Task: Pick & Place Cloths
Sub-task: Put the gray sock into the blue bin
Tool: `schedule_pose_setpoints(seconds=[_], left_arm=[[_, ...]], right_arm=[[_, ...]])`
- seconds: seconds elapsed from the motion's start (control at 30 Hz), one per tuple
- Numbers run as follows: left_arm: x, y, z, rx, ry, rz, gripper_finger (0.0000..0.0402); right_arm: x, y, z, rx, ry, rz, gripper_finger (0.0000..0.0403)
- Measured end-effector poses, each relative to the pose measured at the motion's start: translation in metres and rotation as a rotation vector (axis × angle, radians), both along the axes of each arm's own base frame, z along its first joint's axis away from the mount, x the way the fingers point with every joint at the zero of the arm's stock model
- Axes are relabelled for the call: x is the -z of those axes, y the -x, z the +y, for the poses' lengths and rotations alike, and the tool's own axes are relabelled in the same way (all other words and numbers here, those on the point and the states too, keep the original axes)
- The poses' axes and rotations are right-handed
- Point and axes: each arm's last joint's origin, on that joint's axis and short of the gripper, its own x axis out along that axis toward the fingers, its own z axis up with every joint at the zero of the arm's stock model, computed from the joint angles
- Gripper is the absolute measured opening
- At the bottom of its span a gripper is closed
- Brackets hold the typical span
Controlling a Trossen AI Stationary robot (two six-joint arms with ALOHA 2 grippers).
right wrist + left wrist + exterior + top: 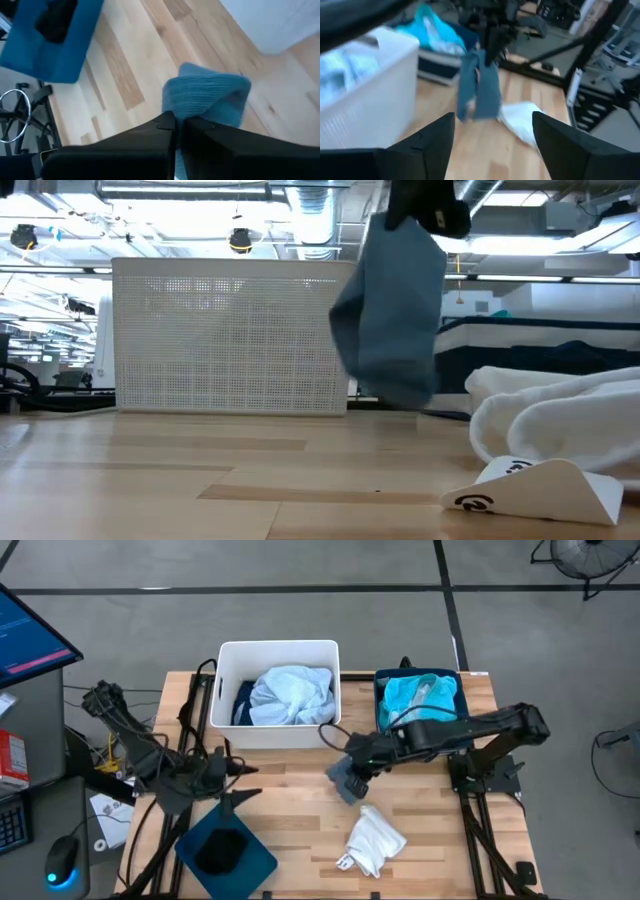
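My right gripper [358, 765] hangs over the table's middle, shut on a slate-grey cloth [392, 320] that dangles below it, also seen in the right wrist view [207, 100] and the left wrist view [479, 90]. A white cloth [374, 838] lies on the table near its front edge. The white bin [279, 645] holds pale blue and navy cloths. The dark tub [385, 690] at the far right holds a turquoise cloth [420, 695]. My left gripper [238, 770] is open, moving over the table's left side; a black cloth [220, 850] lies in the teal tub [250, 860]. My right gripper pinches the slate-grey cloth's top end [192, 107] between its two shut fingers, coming from above and pointing down. The cloth hangs slack below the fingers, lifted clear of the table [395, 395]. One layer or several, I cannot tell.
The white bin stands at the table's far edge, the dark tub next to it on the right. The teal tub sits at the near left corner. A white label [530, 490] lies beside the white cloth. Bare wood [290, 800] shows in the middle.
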Motion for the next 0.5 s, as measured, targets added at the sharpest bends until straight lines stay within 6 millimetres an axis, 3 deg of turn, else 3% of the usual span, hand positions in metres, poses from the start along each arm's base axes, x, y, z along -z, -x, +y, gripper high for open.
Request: schedule_pose_setpoints(seconds=[0.27, 0.5], left_arm=[[-0.011, -0.027, 0.027, -0.023, -0.079, -0.037, 0.0303], [-0.002, -0.060, 0.037, 0.032, -0.182, 0.007, 0.0322]], right_arm=[[-0.015, -0.012, 0.002, -0.044, 0.019, -0.073, 0.0001], [-0.020, -0.031, 0.003, -0.062, 0.029, -0.124, 0.0000]])
